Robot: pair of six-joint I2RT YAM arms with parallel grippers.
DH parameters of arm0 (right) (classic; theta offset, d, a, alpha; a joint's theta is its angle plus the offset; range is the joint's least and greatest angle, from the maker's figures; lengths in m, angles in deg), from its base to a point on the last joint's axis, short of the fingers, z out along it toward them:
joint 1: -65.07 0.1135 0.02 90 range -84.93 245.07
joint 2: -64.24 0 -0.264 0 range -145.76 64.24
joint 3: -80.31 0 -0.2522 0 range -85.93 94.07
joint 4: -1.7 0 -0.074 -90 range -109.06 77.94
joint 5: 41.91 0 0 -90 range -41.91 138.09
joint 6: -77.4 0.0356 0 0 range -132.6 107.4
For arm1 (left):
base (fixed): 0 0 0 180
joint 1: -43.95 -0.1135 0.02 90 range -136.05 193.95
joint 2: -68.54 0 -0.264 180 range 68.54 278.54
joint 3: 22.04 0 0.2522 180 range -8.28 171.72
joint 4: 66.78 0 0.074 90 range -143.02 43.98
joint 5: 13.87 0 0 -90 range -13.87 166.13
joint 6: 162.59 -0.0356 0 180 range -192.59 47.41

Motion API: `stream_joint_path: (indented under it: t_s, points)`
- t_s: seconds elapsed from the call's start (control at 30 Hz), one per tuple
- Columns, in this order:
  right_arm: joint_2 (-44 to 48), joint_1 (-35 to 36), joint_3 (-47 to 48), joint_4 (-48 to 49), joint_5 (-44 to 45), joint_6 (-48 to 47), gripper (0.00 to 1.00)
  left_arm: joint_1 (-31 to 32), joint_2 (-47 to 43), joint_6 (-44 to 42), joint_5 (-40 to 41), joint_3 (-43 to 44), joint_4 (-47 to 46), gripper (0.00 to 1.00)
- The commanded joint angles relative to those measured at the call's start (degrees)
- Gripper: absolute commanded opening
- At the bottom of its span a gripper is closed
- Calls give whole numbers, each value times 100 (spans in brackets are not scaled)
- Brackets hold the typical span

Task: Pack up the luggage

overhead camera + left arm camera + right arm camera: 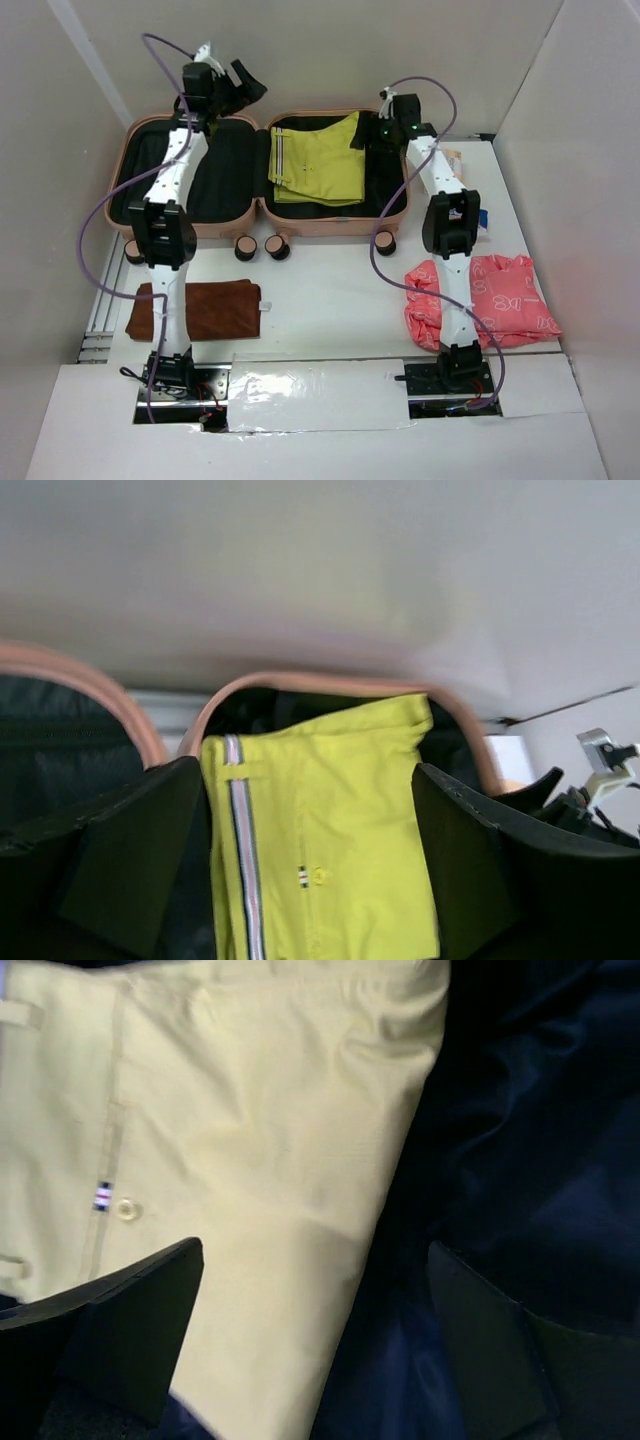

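The peach-pink luggage (pixel 330 228) lies open at the back of the table, both halves lined in black. A folded yellow-green garment (pixel 315 165) rests in its right half. My left gripper (pixel 245 85) hovers above the back edge near the hinge, open and holding nothing. In the left wrist view the garment (pixel 330 860) shows between the fingers (pixel 130 860), below the luggage rim (pixel 300 683). My right gripper (pixel 372 135) is low over the right half's back right corner, open. Its wrist view shows the garment's edge (pixel 250 1160) and dark lining (pixel 520 1160) between its empty jaws.
A folded brown towel (pixel 195 310) lies at the front left beside the left arm. A crumpled coral-pink garment with white print (pixel 485 300) lies at the front right. The luggage wheels (pixel 260 247) face the arms. White walls enclose the table.
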Motion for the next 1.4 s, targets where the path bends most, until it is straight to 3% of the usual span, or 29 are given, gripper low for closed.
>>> stream_joint_path:
  t_s: [0.0, 0.2, 0.27, 0.4, 0.5, 0.63, 0.7, 0.73, 0.87, 1.2, 1.37]
  points:
    - [1194, -242, 229, -39, 88, -47, 100, 19, -637, -227, -612, -73, -254, 100]
    - [2431, -435, -349, -285, 421, -47, 100, 467, -1199, -982, -1308, -713, 148, 100]
    - [2880, -514, -1042, -417, 676, -47, 100, 660, -1375, -1219, -1607, -943, 334, 100]
    - [4564, -805, -2790, -487, 1212, 85, 100, 1711, -2025, -1344, -1424, -1873, 659, 100]
    - [5611, -1173, -4232, -487, 1449, 357, 100, 2540, -2482, -800, -1177, -2761, 573, 100]
    - [6685, -1665, -5412, -715, 1503, 437, 100, 3436, -3264, 201, -790, -5111, -796, 100]
    - [6977, -1745, -5640, -996, 1503, 367, 100, 3735, -3615, 797, -598, -5705, -1254, 100]
    - [7379, -1746, -5798, -1058, 1503, 306, 100, 4242, -3747, 1027, -318, -6212, -1656, 100]
    - [7776, -1684, -6116, -1217, 1819, 568, 100, 4869, -3636, 1477, 115, -7102, -2982, 100]
    - [8508, -1579, -6652, -1111, 1081, 1078, 100, 5793, -2361, 1978, 1116, -7088, -4314, 100]
    - [8719, -1526, -6767, -1111, 1019, 1131, 100, 6021, -1623, 2364, 1495, -6429, -3894, 100]
